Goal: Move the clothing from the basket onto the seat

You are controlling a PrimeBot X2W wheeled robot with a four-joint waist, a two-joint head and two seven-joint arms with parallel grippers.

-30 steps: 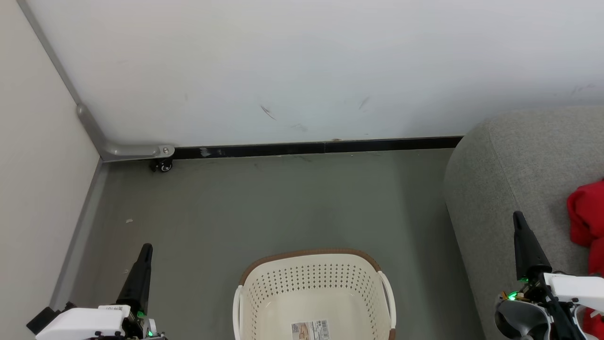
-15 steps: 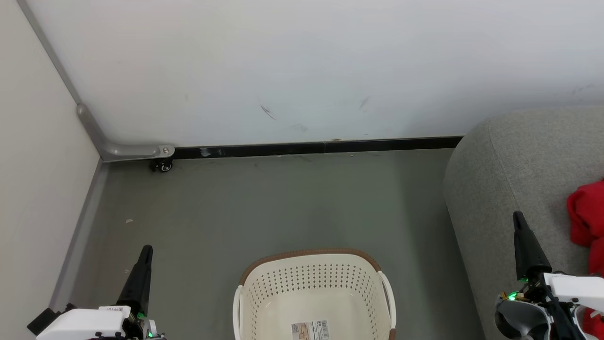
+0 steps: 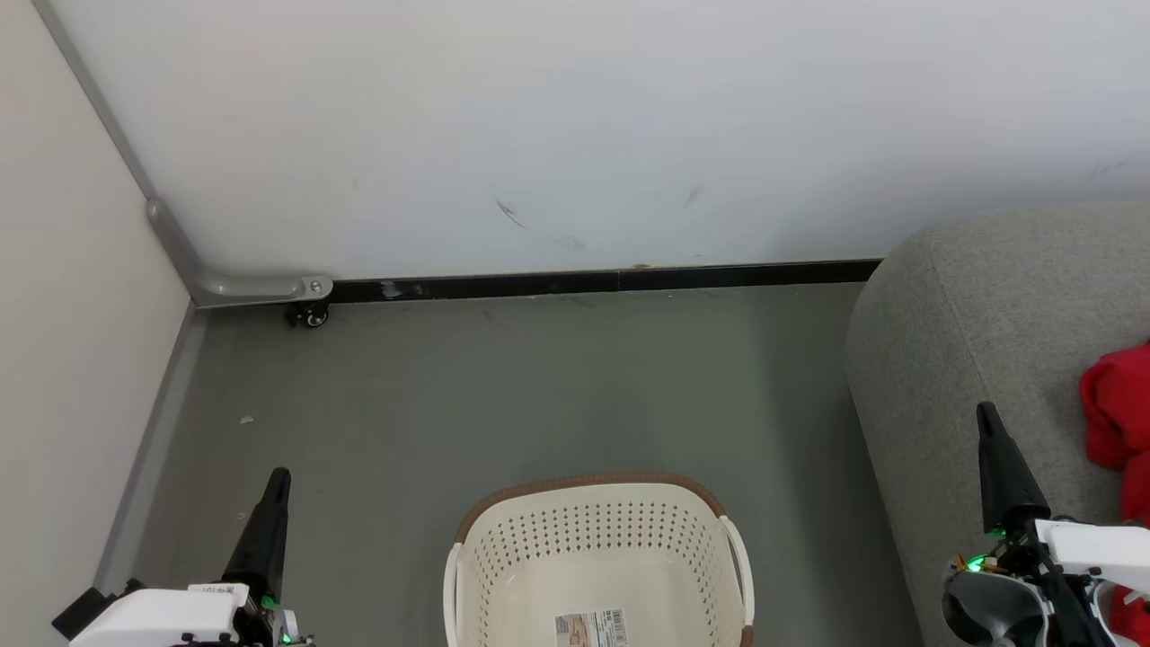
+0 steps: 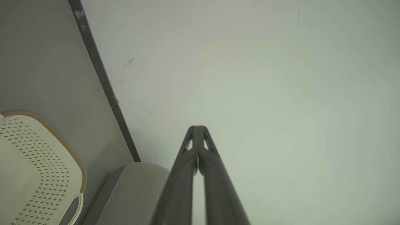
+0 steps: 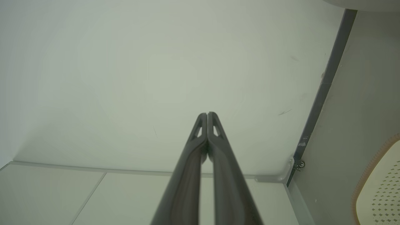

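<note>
as little has moved, left end effector (image 3: 280, 471) and right end effector (image 3: 986, 410) stay clenched.

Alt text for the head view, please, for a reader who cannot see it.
Red clothing lies on the grey seat at right, while the cream basket at bottom centre, on the grey floor, shows none inside. The left gripper and right gripper, both shut, point up from the lower corners toward a white wall.
</note>
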